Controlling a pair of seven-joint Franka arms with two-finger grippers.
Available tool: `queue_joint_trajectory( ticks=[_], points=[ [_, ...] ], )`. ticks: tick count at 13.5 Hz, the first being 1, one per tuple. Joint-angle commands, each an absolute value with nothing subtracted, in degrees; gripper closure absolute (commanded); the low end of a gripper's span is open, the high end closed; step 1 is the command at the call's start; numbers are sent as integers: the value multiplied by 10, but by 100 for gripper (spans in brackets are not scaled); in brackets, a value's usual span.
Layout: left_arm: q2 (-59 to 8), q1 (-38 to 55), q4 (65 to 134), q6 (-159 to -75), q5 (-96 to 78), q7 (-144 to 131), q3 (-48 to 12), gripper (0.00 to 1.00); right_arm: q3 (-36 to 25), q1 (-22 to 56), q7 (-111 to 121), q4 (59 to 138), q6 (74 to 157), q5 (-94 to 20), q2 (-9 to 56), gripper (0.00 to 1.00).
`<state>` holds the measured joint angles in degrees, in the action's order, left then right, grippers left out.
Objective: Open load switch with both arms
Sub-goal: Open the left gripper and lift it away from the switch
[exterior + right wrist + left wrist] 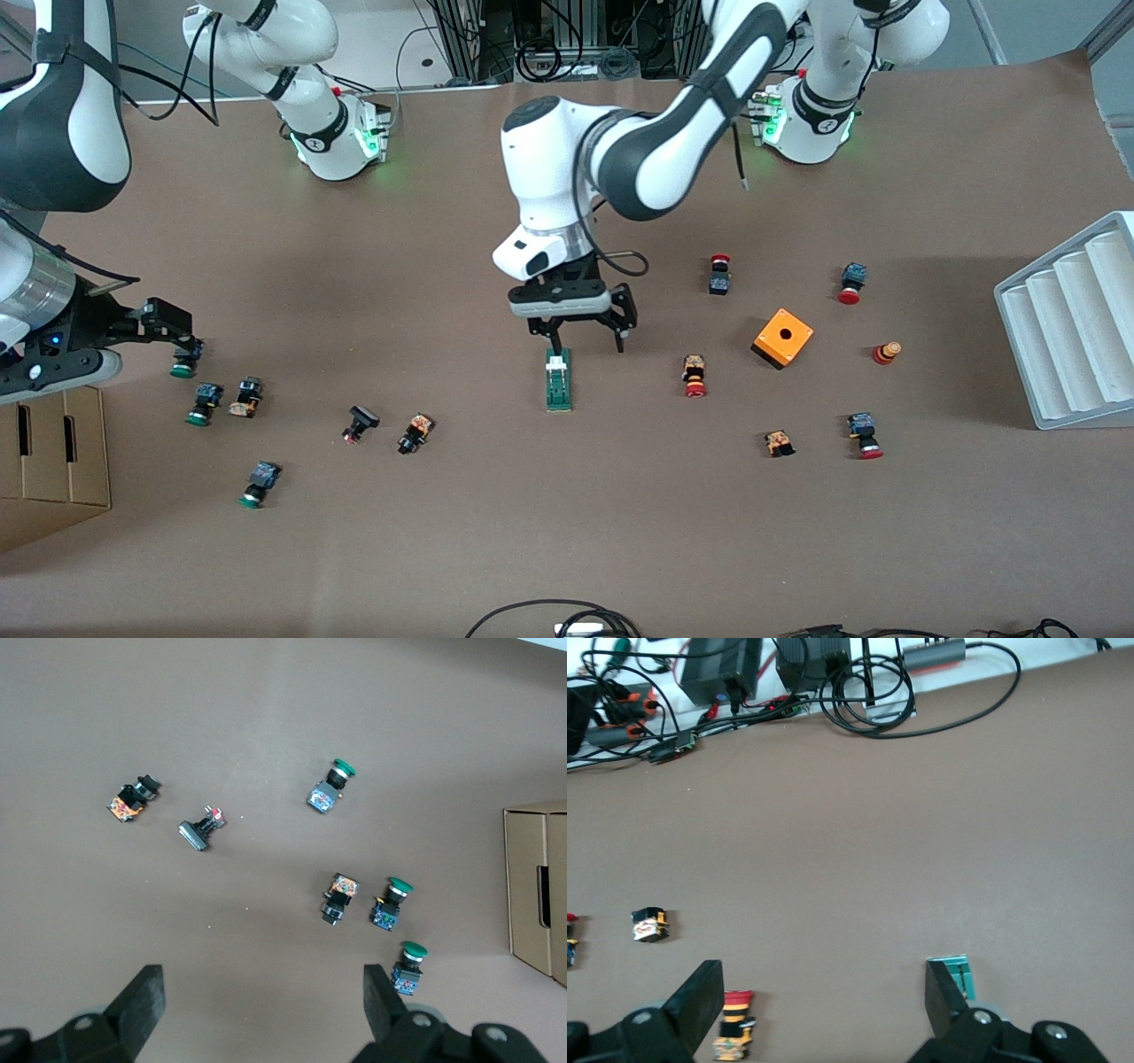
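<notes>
The load switch (558,379) is a narrow green block with a white piece at the end toward the robots, lying flat mid-table. My left gripper (586,342) hangs open well above the table, one finger (556,340) over the switch's white end and the other off to the side. In the left wrist view, the switch (959,973) peeks out from under one finger (943,997), and a red-capped button lies between the fingers of the left gripper (822,1001). My right gripper (188,347) is open over a green-capped button (183,367) at the right arm's end of the table, and the right wrist view shows bare table between the right gripper's (261,1001) fingers.
Red-capped buttons (695,376) and an orange box with a hole (783,338) lie toward the left arm's end, beside a white ribbed rack (1072,328). Green-capped and black buttons (204,403) cluster under the right arm, next to a cardboard box (53,461).
</notes>
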<state>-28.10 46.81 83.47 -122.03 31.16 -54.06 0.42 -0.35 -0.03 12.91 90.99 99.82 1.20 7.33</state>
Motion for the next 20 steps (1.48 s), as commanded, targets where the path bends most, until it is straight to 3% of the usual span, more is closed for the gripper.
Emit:
queue_joint_trajectory(
  ticks=[1, 10, 16, 20],
  points=[
    [-263, 472, 826, -1221, 221, -426, 48, 0, 5, -8, 133, 904, 984, 24, 70, 0],
    [-220, 472, 823, -1139, 51, -218, 134, 0, 1, -20, 127, 902, 977, -2, 77, 0],
    [-211, 472, 759, -975, -37, -113, 199, 0, -1, -19, 118, 902, 977, -3, 77, 0],
    [-200, 472, 756, -972, -22, -96, 217, 0, -2, -22, 119, 902, 977, 0, 76, 0]
  ],
)
